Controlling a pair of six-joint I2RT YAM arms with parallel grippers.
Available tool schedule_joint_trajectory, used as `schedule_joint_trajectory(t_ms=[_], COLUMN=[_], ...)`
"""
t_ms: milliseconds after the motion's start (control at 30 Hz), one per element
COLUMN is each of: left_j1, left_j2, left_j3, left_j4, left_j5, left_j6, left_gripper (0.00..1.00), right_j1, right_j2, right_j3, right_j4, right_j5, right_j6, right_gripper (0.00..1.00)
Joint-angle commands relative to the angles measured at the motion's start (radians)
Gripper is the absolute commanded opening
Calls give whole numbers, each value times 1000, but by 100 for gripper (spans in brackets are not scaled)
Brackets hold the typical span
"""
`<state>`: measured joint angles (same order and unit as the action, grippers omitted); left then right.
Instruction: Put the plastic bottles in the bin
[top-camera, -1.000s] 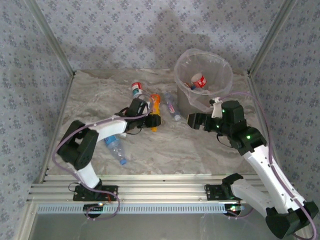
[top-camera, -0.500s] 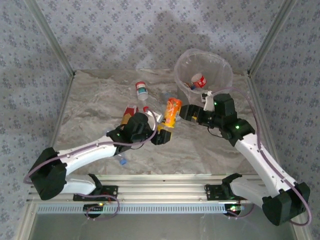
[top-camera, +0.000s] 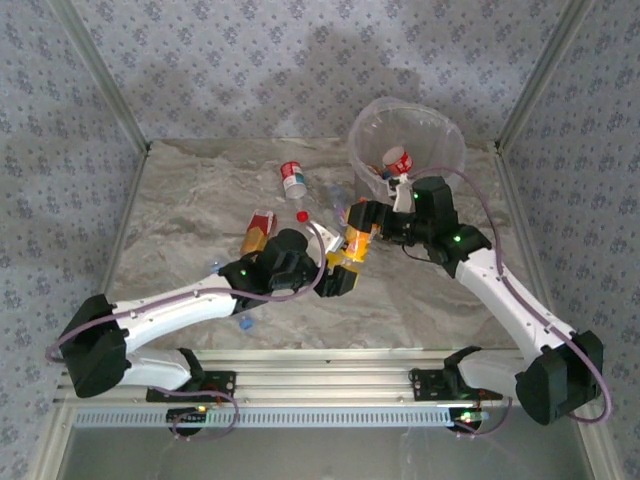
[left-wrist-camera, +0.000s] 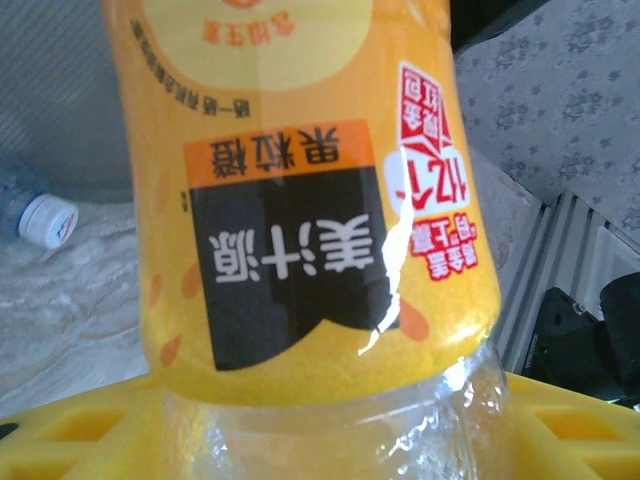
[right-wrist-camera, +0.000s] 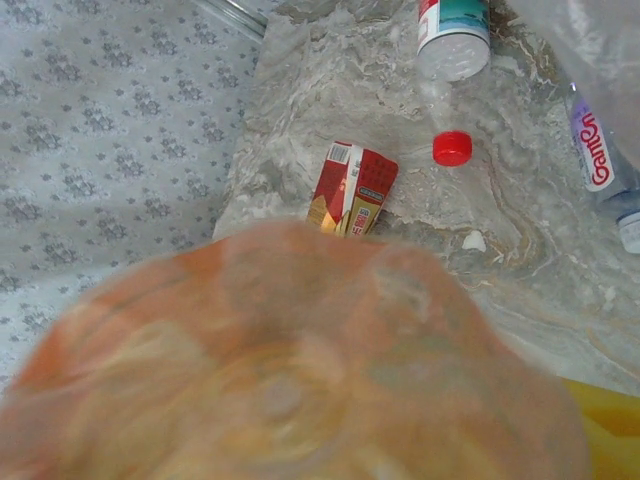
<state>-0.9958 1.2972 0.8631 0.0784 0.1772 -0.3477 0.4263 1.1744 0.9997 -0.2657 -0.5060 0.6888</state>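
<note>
A marbled grey worktop (top-camera: 200, 200) carries a round grey bin (top-camera: 405, 103), lined with clear plastic, at its far right. Just in front of the bin, the left gripper (top-camera: 338, 275) is clenched on a tilted orange-labelled clear plastic bottle (top-camera: 353, 243). The right gripper (top-camera: 368, 215) sits at the bottle's upper end; I cannot tell whether it grips. If this is a handover, the right should clamp firmly before the left lets go.

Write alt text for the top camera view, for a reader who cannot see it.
The left gripper holds an orange bottle close to the right gripper, beside a grey bin. A few more bottles lie on the marbled table behind them.
</note>
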Motion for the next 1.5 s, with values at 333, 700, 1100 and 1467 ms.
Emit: schedule_joint_trajectory(t_ms=[333,700,1100,1467], left_j1=[-9,-7,-7,-4], left_j2=[-27,-129,-218,-221], left_j3=[77,88,76,48], left_j4=[-14,-151,-278,-281], left_j5=[-24,-26,-111,-154], left_j6=[-1,74,100,63], left_gripper=[100,100,100,99], right_j1=[-47,-173,-187,-176], right_j2=[-67,-38,203,442], right_j3=[165,542,797,873], right_j4=[-111,-269,-261,-169], right_j5=[22,189,546,754], right_j6=[-107,-284,-561,-803], right_gripper=[56,57,57,57])
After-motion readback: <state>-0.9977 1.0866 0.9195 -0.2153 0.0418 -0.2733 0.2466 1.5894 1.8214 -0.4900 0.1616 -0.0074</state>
